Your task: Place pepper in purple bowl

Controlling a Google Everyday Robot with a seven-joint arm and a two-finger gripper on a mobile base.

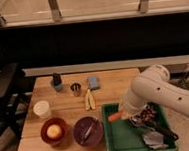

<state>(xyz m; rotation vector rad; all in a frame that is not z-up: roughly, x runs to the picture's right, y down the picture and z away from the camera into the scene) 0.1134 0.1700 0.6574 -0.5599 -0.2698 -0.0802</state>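
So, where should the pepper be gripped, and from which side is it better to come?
The gripper is at the pepper's right end, above the green tray's top-left corner; its left end sticks out free. The pepper is slim and roughly level, so a grip across its narrow width near the middle, coming from above, probably suits best. The purple bowl waits just left of the tray.

White rounded arm (157,91), small dark screw dots.

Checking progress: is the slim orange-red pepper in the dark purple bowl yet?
No. The slim orange-red pepper is at the end effector, above the green tray, beside the dark purple bowl.
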